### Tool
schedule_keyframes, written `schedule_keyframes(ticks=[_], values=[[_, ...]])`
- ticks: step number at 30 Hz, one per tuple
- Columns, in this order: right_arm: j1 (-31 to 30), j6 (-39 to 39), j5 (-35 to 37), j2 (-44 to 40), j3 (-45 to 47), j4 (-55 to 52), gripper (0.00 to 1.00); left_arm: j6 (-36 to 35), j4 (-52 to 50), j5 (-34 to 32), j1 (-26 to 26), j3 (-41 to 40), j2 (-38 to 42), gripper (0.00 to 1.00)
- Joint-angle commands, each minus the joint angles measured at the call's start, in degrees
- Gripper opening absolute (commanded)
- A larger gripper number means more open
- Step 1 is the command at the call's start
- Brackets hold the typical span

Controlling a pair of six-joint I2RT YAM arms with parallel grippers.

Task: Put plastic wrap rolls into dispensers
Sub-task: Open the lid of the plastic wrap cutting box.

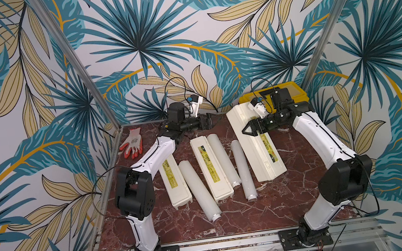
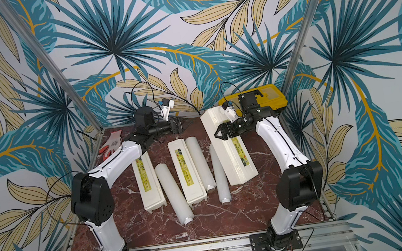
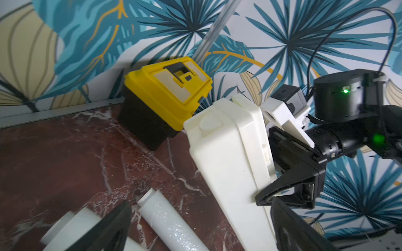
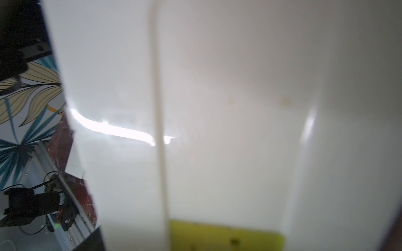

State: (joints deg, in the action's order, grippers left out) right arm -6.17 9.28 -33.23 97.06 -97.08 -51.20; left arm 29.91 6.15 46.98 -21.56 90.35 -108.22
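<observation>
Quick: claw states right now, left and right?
Left claw: open, empty.
Right claw: closed on the rightmost dispenser.

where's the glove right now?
In both top views the glove lies in the table's far-left corner, just behind the left arm.

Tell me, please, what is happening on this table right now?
The right gripper is at the long edge of the cream-white rectangular plastic dispenser nearest the yellow-and-black toolbox; its jaws clamp that edge. The left gripper hovers open and empty over the back of the red marble table. Three long translucent-white plastic wrap rolls lie on the table, none inside a box. The two other cream-white dispensers lie closed.
</observation>
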Motion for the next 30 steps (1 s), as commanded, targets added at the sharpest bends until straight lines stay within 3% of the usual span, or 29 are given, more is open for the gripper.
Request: schedule_keyframes(ticks=[1, 6, 13, 19, 30], values=[[1.1, 0.9, -14.9, -2.0, -1.3, 2.2, 0.74, 4.6, 10.6, 7.7, -0.7, 1.6, -0.4, 1.00], [1.6, -0.5, -23.0, -2.0, -1.2, 4.3, 0.73, 9.4, 20.5, 11.1, -0.9, -1.2, -0.6, 1.00], [1.7, -3.3, -30.6, -1.4, -1.1, 7.2, 0.72, 10.6, 22.5, 14.1, -2.2, -1.5, -0.9, 1.00], [1.7, -5.7, -35.0, -1.9, 1.2, 10.5, 0.70, 12.1, 24.2, 14.4, -2.9, -0.7, -2.0, 1.00], [0.9, -7.5, -37.0, -3.5, 4.6, 12.8, 0.69, 12.1, 24.2, 13.8, -5.8, 2.7, -5.2, 1.00]])
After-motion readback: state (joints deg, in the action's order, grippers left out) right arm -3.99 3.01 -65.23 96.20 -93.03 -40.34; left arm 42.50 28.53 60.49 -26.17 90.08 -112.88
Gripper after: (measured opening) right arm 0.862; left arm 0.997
